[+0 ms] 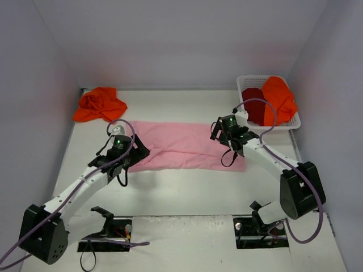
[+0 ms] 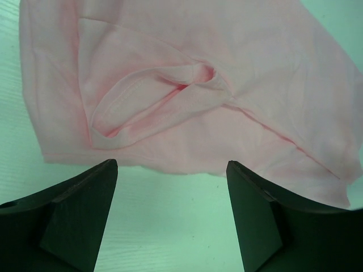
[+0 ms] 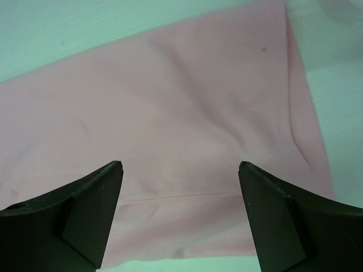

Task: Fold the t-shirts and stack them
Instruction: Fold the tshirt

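There are four t-shirts in all. One pink t-shirt (image 1: pixel 187 152) lies flat across the middle of the tabletop (image 1: pixel 187 195) as a long band running left to right, with its neck opening (image 2: pixel 153 99) at the left end. There are two orange t-shirts: one orange t-shirt (image 1: pixel 99 105) sits bunched in the far left corner of the tabletop, and the other orange t-shirt (image 1: pixel 279 97) is draped over the one white latticed basket (image 1: pixel 295 122) in the far right corner. One dark red t-shirt (image 1: pixel 253 105) lies inside that basket, just beside and partly under the orange one. Two white arms reach in from the near edge. The left gripper (image 2: pixel 172 164) hangs over the near left end of the pink t-shirt with its fingers spread wide and nothing between them; the cloth edge and bare tabletop show in the gap. The right gripper (image 3: pixel 180 170) hangs over the right end of the same shirt, also spread wide and holding nothing, with smooth pink cloth filling the space between its fingers. The tabletop is plain white and smooth. Plain pale walls (image 1: pixel 181 39) close it in at the back and on both sides.
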Action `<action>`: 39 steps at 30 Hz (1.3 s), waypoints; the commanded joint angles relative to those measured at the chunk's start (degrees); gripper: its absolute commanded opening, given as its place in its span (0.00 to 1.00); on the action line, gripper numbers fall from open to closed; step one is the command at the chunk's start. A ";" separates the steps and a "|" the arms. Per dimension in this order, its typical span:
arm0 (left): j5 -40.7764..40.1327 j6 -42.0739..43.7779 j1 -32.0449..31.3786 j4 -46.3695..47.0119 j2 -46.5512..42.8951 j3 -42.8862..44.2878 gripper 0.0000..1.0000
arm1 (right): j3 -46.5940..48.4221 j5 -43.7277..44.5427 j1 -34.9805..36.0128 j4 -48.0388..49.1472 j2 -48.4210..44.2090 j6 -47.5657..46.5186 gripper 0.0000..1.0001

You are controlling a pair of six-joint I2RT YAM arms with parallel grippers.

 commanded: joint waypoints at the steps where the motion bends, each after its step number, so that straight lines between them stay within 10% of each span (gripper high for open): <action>1: -1.26 -0.45 -0.27 -5.75 -4.74 -1.47 0.72 | -1.97 2.68 0.86 -2.35 -4.96 1.59 0.80; 39: -5.83 -10.29 -0.53 -0.57 0.00 -9.12 0.72 | -10.23 7.52 -0.89 -4.02 -11.38 5.98 0.78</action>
